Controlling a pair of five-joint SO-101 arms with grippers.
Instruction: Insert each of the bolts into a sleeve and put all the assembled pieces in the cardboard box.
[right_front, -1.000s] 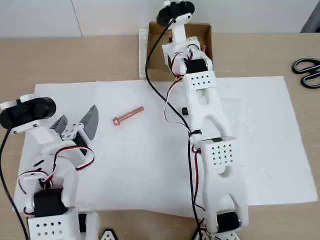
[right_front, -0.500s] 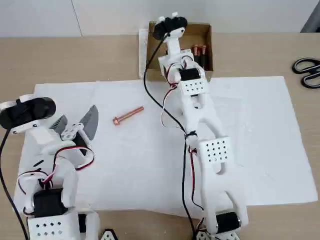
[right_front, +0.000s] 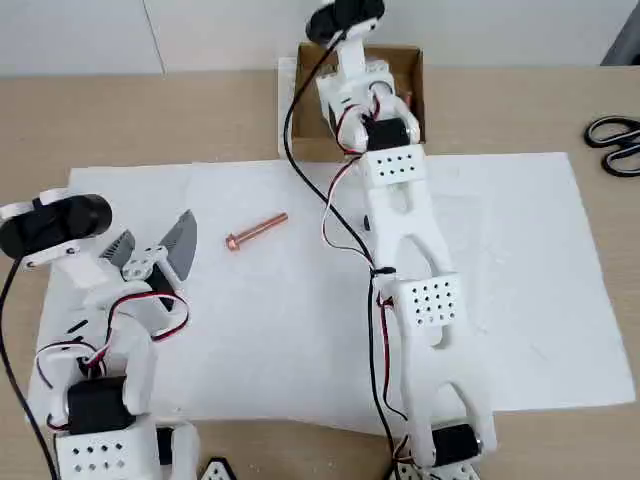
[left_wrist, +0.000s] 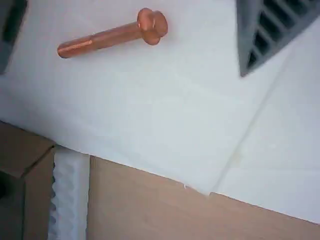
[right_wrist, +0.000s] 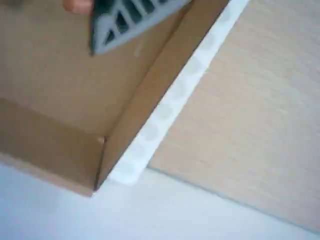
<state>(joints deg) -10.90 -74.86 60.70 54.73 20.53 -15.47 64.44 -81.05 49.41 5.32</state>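
Observation:
One copper bolt (right_front: 256, 231) lies on the white sheet, head toward my left gripper (right_front: 155, 245), which stands open a short way to its left with nothing held. In the left wrist view the bolt (left_wrist: 112, 35) lies between the spread grey fingers (left_wrist: 270, 30). The right arm stretches to the cardboard box (right_front: 300, 105) at the back, and my right gripper (right_front: 345, 75) hangs over its inside. The right wrist view looks into the box (right_wrist: 150, 100), with an orange blur (right_wrist: 77, 5) at the picture's edge. A sliver of copper pieces (right_front: 406, 98) shows by the box's right wall.
A white paper sheet (right_front: 520, 260) covers the middle of the wooden table. A white foam strip (right_front: 286, 100) runs along the box's left side. Black scissors (right_front: 615, 143) lie at the far right edge. The right arm's cables trail over the sheet.
The right arm swung left over the box, baring copper pieces by the right wall, then moved back and covers most of them. The left arm and the bolt have not moved.

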